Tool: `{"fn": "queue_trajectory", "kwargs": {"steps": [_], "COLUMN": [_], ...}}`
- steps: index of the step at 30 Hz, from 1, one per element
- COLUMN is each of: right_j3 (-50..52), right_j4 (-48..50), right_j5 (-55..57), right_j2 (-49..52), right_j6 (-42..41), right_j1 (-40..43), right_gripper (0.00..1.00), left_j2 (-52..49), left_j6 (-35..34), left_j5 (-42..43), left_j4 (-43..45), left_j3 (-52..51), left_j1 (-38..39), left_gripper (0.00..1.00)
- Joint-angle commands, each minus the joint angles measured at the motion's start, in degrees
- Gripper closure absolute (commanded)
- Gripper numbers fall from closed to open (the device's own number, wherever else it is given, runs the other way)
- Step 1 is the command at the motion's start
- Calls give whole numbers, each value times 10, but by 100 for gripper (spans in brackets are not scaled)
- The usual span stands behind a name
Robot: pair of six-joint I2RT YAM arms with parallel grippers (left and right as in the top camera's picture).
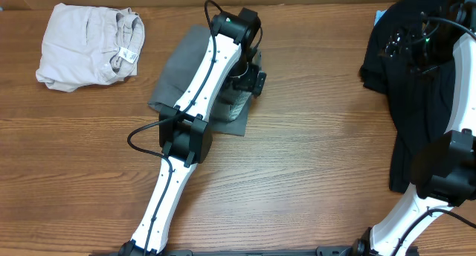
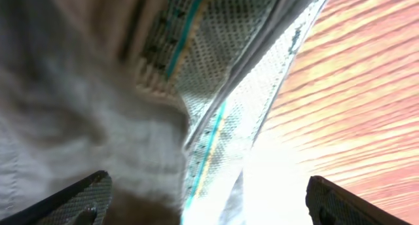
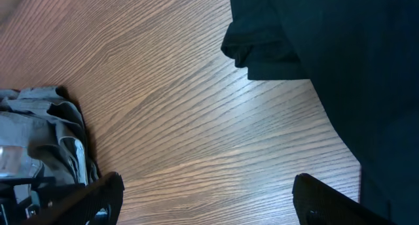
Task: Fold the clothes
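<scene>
The mid-grey shorts (image 1: 182, 70) lie in the middle of the table, partly under my left arm. In the left wrist view their grey cloth (image 2: 78, 120) and mesh lining with a teal stripe fill most of the frame. My left gripper (image 2: 206, 189) is open, its fingers wide apart and close over the shorts' right edge (image 1: 245, 88). The black T-shirt (image 1: 416, 92) lies crumpled at the right; it also shows in the right wrist view (image 3: 340, 48). My right gripper (image 3: 208, 186) is open and empty above bare wood beside the T-shirt (image 1: 401, 42). The cream garment (image 1: 85, 48) with a white label lies folded at the back left.
The wooden table (image 1: 312, 159) runs across the whole view. The shorts also show at the left edge of the right wrist view (image 3: 46, 140). My right arm's base stands at the front right (image 1: 439, 174).
</scene>
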State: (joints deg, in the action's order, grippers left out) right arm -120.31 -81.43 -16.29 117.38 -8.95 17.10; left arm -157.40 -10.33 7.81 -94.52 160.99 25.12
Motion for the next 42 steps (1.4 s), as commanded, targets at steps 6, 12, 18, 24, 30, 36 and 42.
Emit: {"fn": "queue_trajectory", "kwargs": {"steps": [6, 12, 18, 24, 30, 36, 42], "right_j3": [0, 0, 3, 3, 3, 3, 3], "right_j4": [5, 7, 7, 10, 16, 16, 18], "right_j5": [-5, -5, -3, -3, -3, -3, -3], "right_j2": [-6, -6, -6, -6, -6, -6, -6], "right_j6": [5, 5, 5, 5, 5, 5, 4], "right_j1": [-1, -1, -1, -1, -1, -1, -1], "right_gripper": [14, 14, 13, 13, 10, 10, 9], "left_j2": [21, 21, 21, 21, 21, 21, 23], "left_j6": [-61, -71, -86, -79, -57, -55, -51], "left_j5": [-8, -9, -75, -80, -96, -98, -86], "left_j4": [37, 64, 81, 123, 140, 186, 136], "left_j3": [-64, -111, -159, -226, -240, -305, -310], "left_j1": [12, 22, 24, 24, 24, 24, 3], "left_gripper": [10, 15, 16, 19, 57, 77, 96]}}
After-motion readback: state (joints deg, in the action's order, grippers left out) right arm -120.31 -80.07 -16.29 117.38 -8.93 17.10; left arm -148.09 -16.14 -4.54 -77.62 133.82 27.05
